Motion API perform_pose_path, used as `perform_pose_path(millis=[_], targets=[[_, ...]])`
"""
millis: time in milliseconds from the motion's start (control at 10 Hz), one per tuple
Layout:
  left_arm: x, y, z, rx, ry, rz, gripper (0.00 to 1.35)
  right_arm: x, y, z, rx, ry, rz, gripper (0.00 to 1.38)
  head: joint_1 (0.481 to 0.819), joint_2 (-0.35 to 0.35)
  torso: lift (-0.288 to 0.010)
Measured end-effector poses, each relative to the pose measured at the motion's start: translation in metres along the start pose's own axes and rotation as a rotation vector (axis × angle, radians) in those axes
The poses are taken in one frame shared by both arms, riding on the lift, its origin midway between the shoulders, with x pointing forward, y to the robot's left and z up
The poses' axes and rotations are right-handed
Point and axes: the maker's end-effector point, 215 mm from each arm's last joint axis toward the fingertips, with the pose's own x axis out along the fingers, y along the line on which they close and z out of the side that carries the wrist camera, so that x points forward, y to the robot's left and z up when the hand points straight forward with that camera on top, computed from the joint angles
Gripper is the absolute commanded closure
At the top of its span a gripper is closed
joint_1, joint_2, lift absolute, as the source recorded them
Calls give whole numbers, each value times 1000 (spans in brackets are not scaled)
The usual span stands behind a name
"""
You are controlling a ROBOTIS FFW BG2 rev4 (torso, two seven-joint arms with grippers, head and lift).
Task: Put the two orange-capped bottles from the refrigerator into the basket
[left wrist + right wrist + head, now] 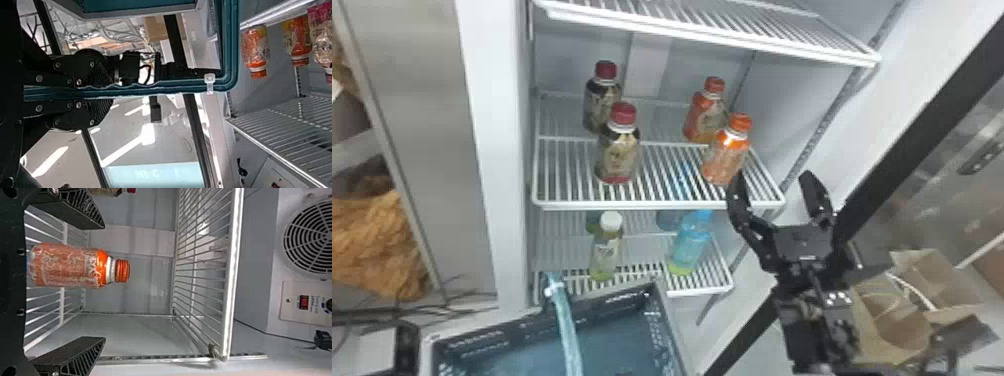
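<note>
Head view, front bottle (pixel 725 157): it stands straight up on the middle shelf (pixel 657 204), near the front edge.
Head view, back bottle (pixel 704 117): it stands up too, just behind the front one and a bit to the left.
Head view, right tool (pixel 773 176): wide open, holding nothing. It is the tool near the bottles. The front bottle is ahead of it and a little to its left, so it should go left and in.
Head view, basket (pixel 477 342): down low, to the left of the right tool.
Left wrist view, left tool (pixel 101 92): closed on the basket handle (pixel 176 87).
Right wrist view, front bottle: between the two open fingers, closer to the left one. It is tall, so one finger should go on each side of it.
</note>
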Motion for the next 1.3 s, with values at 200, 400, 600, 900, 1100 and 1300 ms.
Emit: perform_pose_path(millis=[200, 400, 600, 900, 1100, 1300], targets=[[1, 0, 0, 0, 2, -1, 1197, 20, -2, -6, -3, -7, 0, 30, 695, -350, -40], [1, -1, 0, 0, 2, -3, 1197, 34, 0, -19, 5, 3, 1, 30, 695, -350, -40], [0, -1, 0, -1, 2, -3, 1197, 50, 8, -30, 15, 12, 14, 30, 695, -350, -40], [2, -2, 2, 6, 5, -6, 1197, 74, 12, -28, 11, -4, 26, 30, 695, -350, -40], [3, -3, 3, 12, 10, -8, 1197, 84, 11, -30, 0, -4, 27, 30, 695, -350, -40], [3, -3, 3, 13, 11, -8, 1197, 93, 12, -37, -7, 6, 31, 90, 695, -350, -40]])
